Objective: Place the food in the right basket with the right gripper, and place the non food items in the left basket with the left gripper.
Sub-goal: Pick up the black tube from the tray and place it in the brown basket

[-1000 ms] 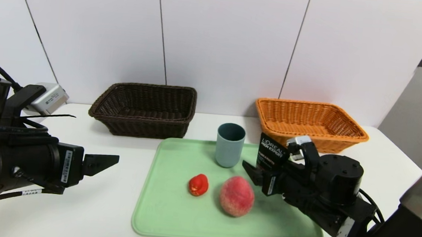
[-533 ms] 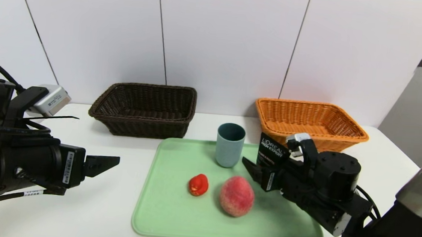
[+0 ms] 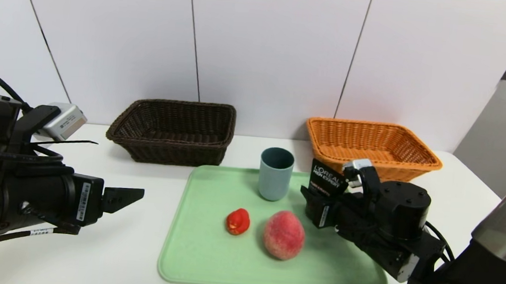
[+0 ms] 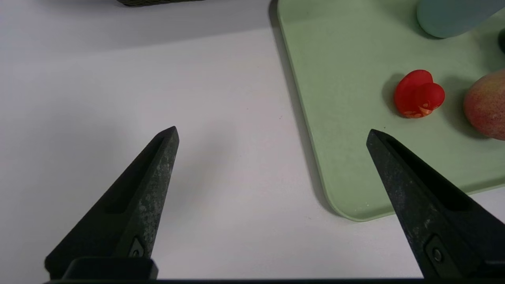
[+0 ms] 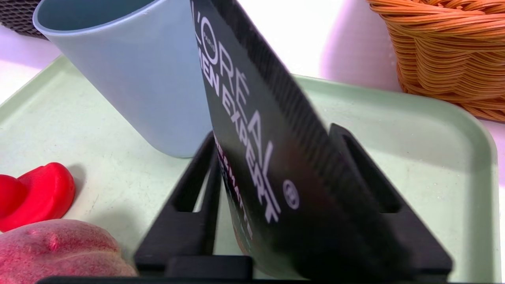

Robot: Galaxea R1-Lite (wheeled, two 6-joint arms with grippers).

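Right gripper low over the right half of the green tray, its fingers on either side of the black tube; cannot tell whether they clamp it. Cup upright near the tray's far edge, red toy and peach nearer. Dark basket beyond, to the left; orange basket beyond, to the right. Left gripper above the table left of the tray, fingers wide apart, nothing between.

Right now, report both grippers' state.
Left gripper: open, holding nothing, beside the green tray.
Right gripper: around the L'Oréal Men Expert tube; firm grip cannot be told.
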